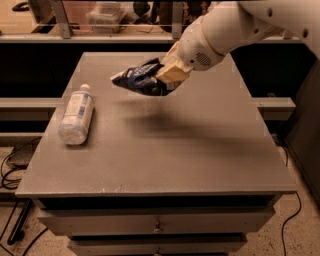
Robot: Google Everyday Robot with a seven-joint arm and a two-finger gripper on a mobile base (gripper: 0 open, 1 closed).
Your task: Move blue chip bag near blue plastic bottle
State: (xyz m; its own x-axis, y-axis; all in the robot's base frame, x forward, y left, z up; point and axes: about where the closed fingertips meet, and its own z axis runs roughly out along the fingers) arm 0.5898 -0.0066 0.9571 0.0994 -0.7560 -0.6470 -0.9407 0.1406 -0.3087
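The blue chip bag (140,79) is a crinkled dark navy bag with white marks, held in the air above the middle of the grey table (200,150). My gripper (162,79) is shut on its right end, coming in from the upper right on a white arm. The bag's shadow falls on the table below it. The blue plastic bottle (76,116) lies on its side near the table's left edge, cap pointing away. The bag hangs to the right of the bottle and a little beyond it, apart from it.
A drawer front (155,225) runs under the table's near edge. A shelf rail with clutter (105,15) stands behind the table. Cables (10,170) lie on the floor at the left.
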